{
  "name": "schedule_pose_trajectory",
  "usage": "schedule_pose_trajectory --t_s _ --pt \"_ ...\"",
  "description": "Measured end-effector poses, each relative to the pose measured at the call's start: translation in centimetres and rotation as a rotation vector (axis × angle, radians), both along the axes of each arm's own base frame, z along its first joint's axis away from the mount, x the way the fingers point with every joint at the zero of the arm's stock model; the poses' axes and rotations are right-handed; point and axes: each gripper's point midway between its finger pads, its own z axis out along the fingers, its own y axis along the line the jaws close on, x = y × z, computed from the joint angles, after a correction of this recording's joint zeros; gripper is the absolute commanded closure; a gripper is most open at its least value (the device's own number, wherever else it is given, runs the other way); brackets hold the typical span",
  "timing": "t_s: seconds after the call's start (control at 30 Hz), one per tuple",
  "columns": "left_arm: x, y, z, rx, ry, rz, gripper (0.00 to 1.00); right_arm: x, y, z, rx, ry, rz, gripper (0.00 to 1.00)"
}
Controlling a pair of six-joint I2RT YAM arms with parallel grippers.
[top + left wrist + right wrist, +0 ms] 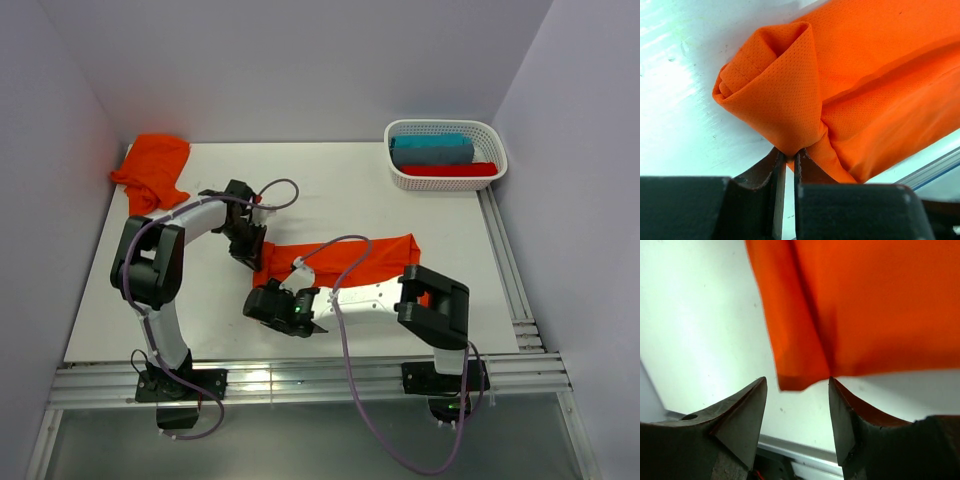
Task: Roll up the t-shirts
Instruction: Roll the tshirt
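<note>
One orange t-shirt (350,258) lies folded into a long strip across the middle of the table. Its left end is curled into a loose roll (770,90). My left gripper (252,252) is at that end, shut on a pinch of the rolled fabric (789,154). My right gripper (268,292) stands open just in front of the strip's near left corner. The orange t-shirt (865,305) reaches down to the line of its fingertips (797,379) but is not clamped. A second orange t-shirt (152,170) lies crumpled at the back left.
A white lattice basket (490,135) at the back right holds a teal roll (432,150) and a red roll (450,170). Aluminium rails run along the table's near edge (300,380) and right edge (505,260). Walls close in at left, back and right.
</note>
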Motion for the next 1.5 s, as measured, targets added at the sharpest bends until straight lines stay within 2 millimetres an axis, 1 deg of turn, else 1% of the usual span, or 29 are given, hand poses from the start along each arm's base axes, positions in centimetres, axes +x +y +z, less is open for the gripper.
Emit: schedule_pose_trajectory --t_s 0.17,0.27,0.4,0.47,0.53,0.7,0.8,1.03,1.13,1.27,1.37,1.5 --pt "0.0 -0.1 0.0 0.020 -0.007 -0.009 0.90 -0.7 -0.2 1.7 -0.130 -0.028 0.029 0.40" --pt "0.0 -0.1 0.1 0.027 -0.009 -0.012 0.90 -0.9 -0.7 2.4 -0.185 -0.043 0.038 0.40" --pt "0.0 -0.1 0.1 0.035 -0.012 -0.015 0.89 -0.5 -1.8 3.2 -0.270 -0.079 0.047 0.42" --pt "0.0 -0.1 0.1 0.036 -0.012 -0.015 0.90 0.0 -1.9 3.5 -0.308 -0.112 0.059 0.44" --pt "0.0 -0.1 0.1 0.038 -0.012 -0.016 0.89 0.6 -1.5 3.8 -0.347 -0.146 0.076 0.44" --pt "0.0 -0.1 0.1 0.045 -0.014 -0.018 0.89 2.9 1.9 4.5 -0.432 -0.239 0.116 0.50" --pt "0.1 0.0 0.1 0.050 -0.017 -0.019 0.89 3.8 2.9 3.9 -0.481 -0.275 0.144 0.51" --pt "0.2 0.0 0.2 0.061 -0.025 -0.021 0.90 5.2 2.0 1.6 -0.600 -0.291 0.181 0.51" --pt "0.3 0.1 0.3 0.068 -0.030 -0.022 0.90 5.5 1.8 0.9 -0.633 -0.287 0.193 0.50" --pt "0.5 0.1 0.3 0.074 -0.035 -0.022 0.90 5.7 2.2 0.0 -0.654 -0.282 0.209 0.49" --pt "0.5 0.2 0.3 0.078 -0.037 -0.023 0.90 5.5 2.1 -0.7 -0.667 -0.267 0.220 0.48" --pt "0.5 0.2 0.3 0.080 -0.038 -0.023 0.90 5.2 1.9 -1.0 -0.682 -0.247 0.228 0.47"
